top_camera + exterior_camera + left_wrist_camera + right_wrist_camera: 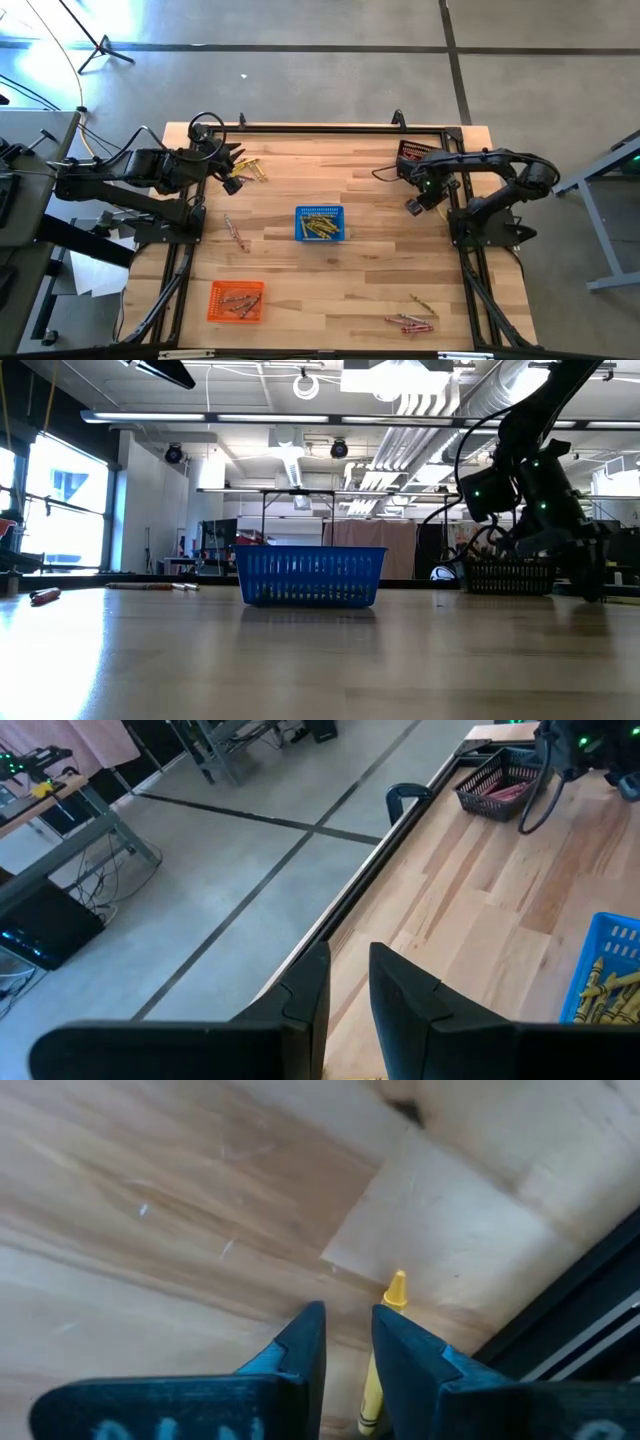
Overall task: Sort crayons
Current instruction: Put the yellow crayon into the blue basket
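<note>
My right gripper (418, 202) is at the table's far right, near the dark mesh basket (412, 155), and is part open over a yellow crayon (372, 1385). My left gripper (233, 178) hangs level at the far left, beside several loose yellow crayons (252, 168). Its fingers (310, 990) stand a narrow gap apart with nothing seen between them. The blue basket (320, 223) at mid-table holds yellow crayons. The orange basket (236, 300) at the near left holds red/pink crayons. My right gripper's two fingers stand part open at the yellow crayon. The crayon lies along the fingers, and its pointed tip (396, 1288) sticks out past the fingertips. The fingers slant down toward the table. The fingers hide the crayon's lower body.
Loose crayons lie on the table at the left (236, 232) and near the front right (410, 322). A black frame (320, 128) runs round the table's edges. The blue basket also shows in the low view (310, 575).
</note>
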Controlling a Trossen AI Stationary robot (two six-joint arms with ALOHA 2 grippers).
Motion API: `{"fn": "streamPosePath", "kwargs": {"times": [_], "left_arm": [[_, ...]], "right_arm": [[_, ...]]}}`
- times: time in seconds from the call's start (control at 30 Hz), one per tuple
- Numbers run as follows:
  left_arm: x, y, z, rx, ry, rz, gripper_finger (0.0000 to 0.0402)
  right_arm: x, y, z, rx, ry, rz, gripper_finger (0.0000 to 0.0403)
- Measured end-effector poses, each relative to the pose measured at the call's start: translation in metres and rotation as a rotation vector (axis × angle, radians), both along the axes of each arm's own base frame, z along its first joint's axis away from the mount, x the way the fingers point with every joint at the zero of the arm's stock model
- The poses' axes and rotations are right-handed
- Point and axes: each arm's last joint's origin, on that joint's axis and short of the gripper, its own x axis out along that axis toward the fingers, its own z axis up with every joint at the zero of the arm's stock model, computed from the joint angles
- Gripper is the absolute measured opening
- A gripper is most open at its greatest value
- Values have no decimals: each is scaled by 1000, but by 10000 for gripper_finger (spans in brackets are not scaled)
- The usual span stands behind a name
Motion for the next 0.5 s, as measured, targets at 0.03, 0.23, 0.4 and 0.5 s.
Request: {"fn": "streamPosePath", "kwargs": {"times": [0.03,0.23,0.4,0.5], "left_arm": [[0,0,0,0,0,0,60],[0,0,0,0,0,1,60],[0,0,0,11,13,-7,60],[0,0,0,21,23,-12,60]], "right_arm": [[0,-1,0,-7,2,-3,69],[-1,-4,0,-32,7,-13,69],[-1,-11,1,-77,2,-32,69],[-2,-16,2,-107,-1,-46,69]]}}
